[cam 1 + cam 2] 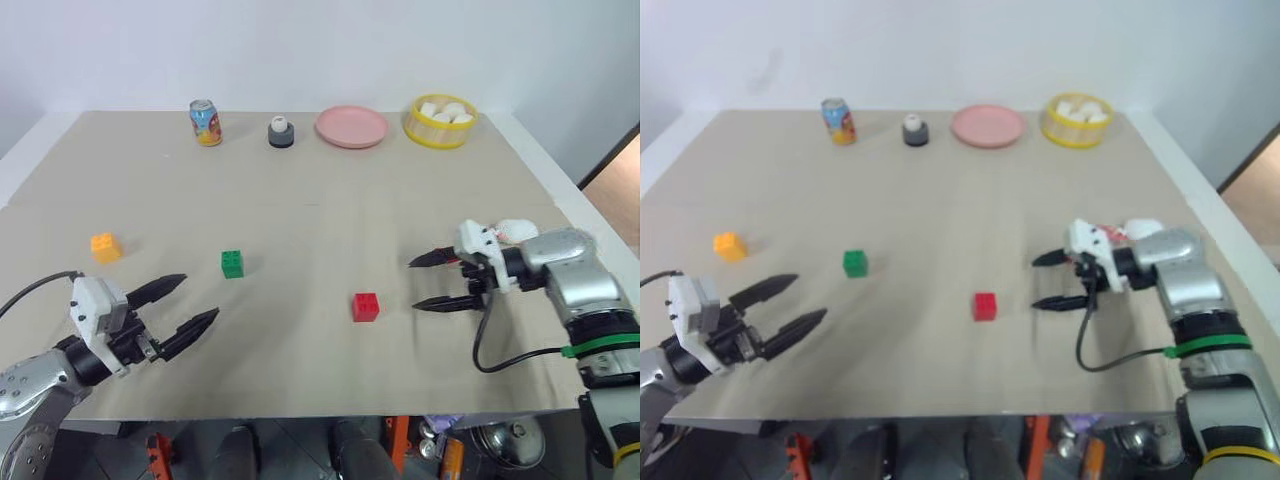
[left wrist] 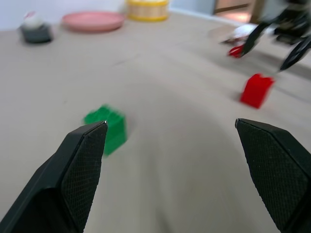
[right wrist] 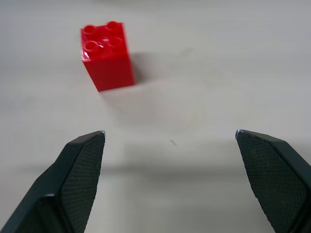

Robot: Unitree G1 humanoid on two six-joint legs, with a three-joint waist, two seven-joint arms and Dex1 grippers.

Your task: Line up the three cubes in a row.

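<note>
The three cubes stand apart on the tan tabletop. The orange-yellow cube (image 1: 106, 246) is at the left, the green cube (image 1: 232, 263) near the middle and the red cube (image 1: 366, 306) right of centre. My left gripper (image 1: 192, 304) hovers open at the front left, pointing toward the green cube (image 2: 107, 128) from a short way off. On the right, my right gripper (image 1: 422, 283) is open and empty, its tips aimed left with the red cube (image 3: 107, 56) a small gap beyond them.
Along the far edge stand a soda can (image 1: 206, 123), a small dark holder with a white top (image 1: 281, 131), a pink plate (image 1: 351, 127) and a yellow bowl (image 1: 438, 128) of white pieces. A white plush toy (image 1: 516, 230) lies behind my right wrist.
</note>
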